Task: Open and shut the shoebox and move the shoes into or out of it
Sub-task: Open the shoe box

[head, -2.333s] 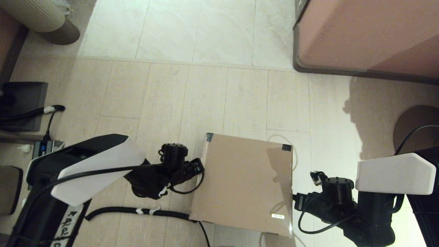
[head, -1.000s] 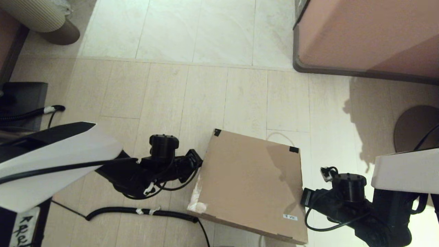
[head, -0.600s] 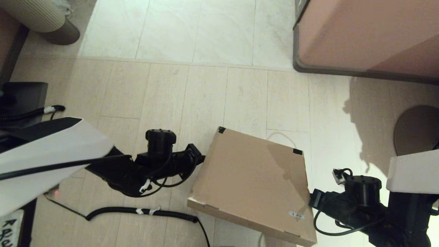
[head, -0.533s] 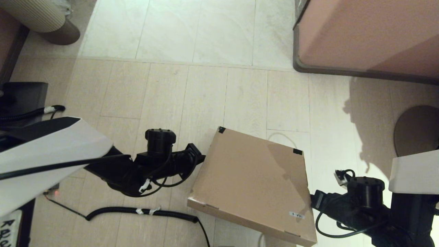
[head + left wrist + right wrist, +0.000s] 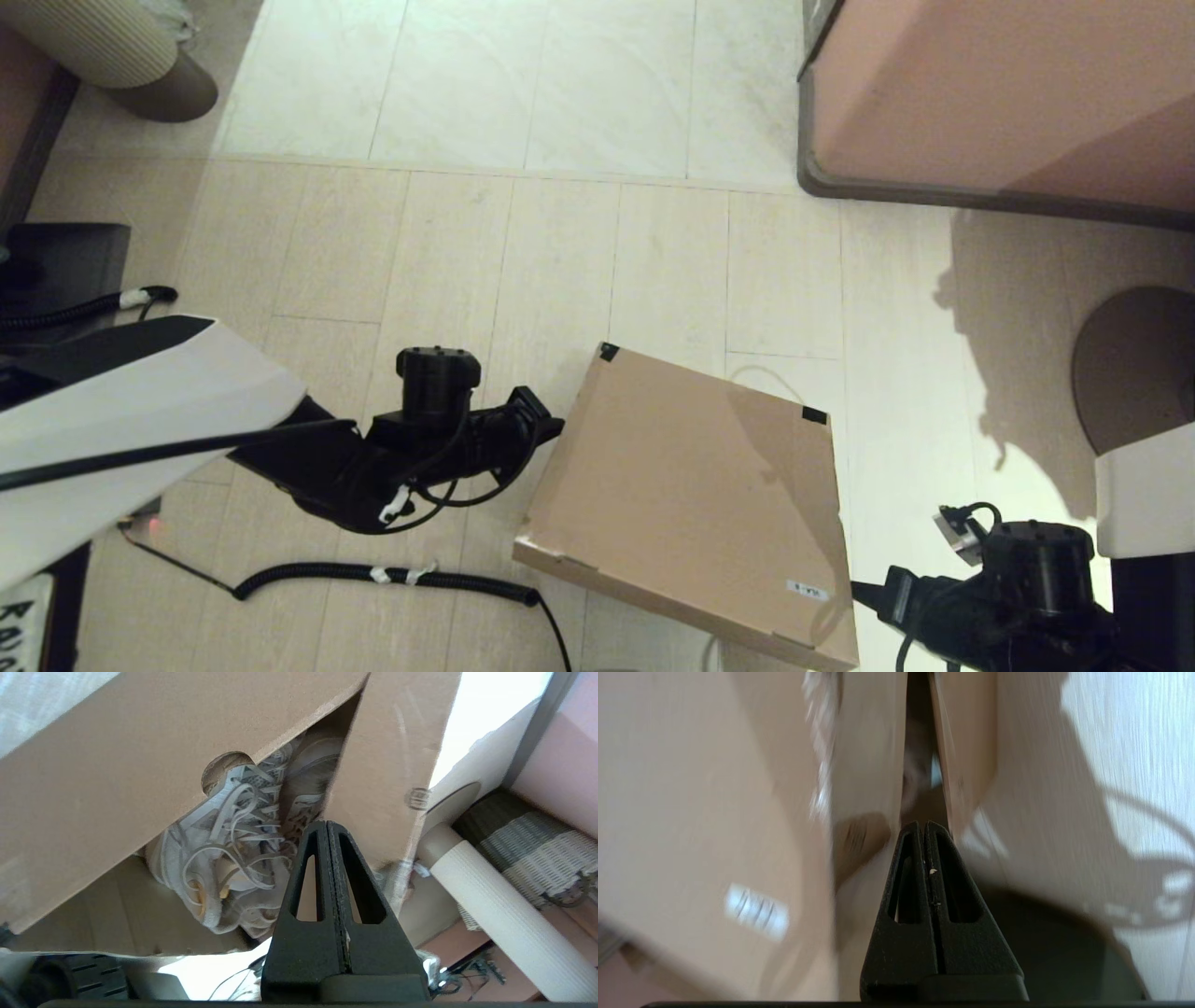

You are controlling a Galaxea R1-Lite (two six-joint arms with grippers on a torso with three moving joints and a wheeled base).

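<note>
The brown shoebox (image 5: 691, 495) sits on the floor with its lid tilted up at the front; its white sticker (image 5: 808, 590) is near the front right corner. My left gripper (image 5: 553, 429) is shut with nothing in it, its tip against the lid's left edge. In the left wrist view the left gripper (image 5: 325, 823) points at the lid's side flap (image 5: 387, 765), and the white laced shoes (image 5: 233, 858) lie inside under the raised lid. My right gripper (image 5: 864, 593), shut and holding nothing, is at the box's front right corner. The right gripper (image 5: 923, 823) faces the gap along the box's side.
A large pinkish-brown cabinet (image 5: 990, 103) stands at the back right. A black corrugated cable (image 5: 392, 574) lies on the floor left of the box. A round brown base (image 5: 1134, 364) is at the right and a ribbed beige cylinder (image 5: 103, 47) at the back left.
The lid's front side has risen and the box has turned slightly. My left gripper stayed at the lid's left edge. My right arm has drawn back toward the front right corner.
</note>
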